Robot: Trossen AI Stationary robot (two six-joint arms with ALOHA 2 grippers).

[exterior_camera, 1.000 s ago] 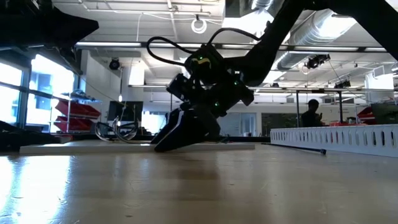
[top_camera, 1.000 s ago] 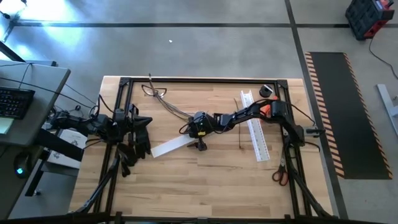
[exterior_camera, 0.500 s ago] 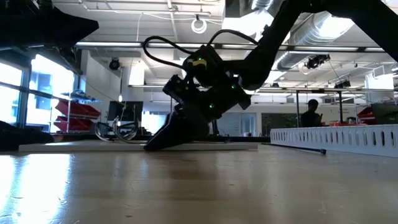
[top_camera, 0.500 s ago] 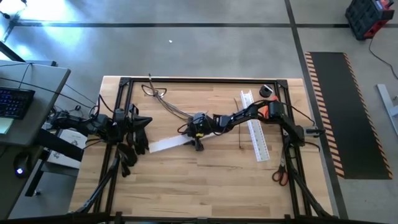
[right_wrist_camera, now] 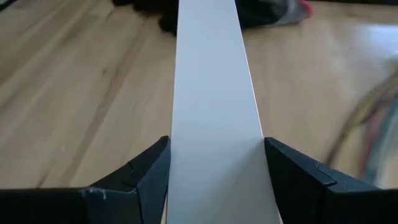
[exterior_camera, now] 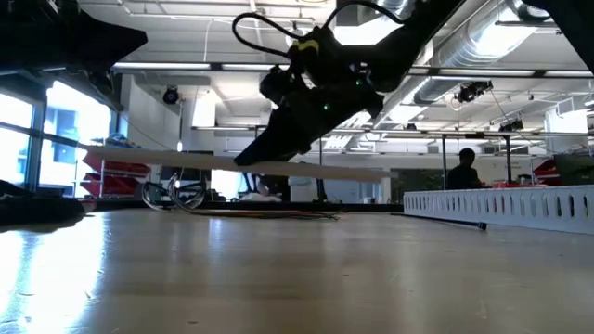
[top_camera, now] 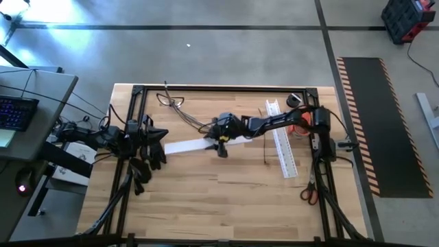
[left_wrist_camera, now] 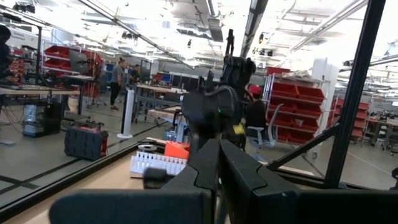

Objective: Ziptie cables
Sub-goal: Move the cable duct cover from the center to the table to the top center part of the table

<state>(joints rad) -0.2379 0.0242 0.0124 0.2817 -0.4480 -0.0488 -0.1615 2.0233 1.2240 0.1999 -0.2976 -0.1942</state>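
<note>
White flat strip (right_wrist_camera: 214, 124) pinched in right gripper (top_camera: 221, 142), lifted off the table | cables (top_camera: 180, 110) loose just behind it | ziptie (top_camera: 266, 152) off to its side, untouched | left gripper (top_camera: 152, 140) closed, parked | tying not started imo

The right claw (exterior_camera: 255, 158) holds a white strip (exterior_camera: 232, 165) level above the table (exterior_camera: 278, 269).

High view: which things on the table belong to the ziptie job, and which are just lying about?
Job in hand:
- cables, near the table's far left
- ziptie, beside the slotted channel
- right tool, clamped on the white strip, held off the table
- left tool, shut, at the left edge

Lying about:
- slotted white channel
- scissors
</note>
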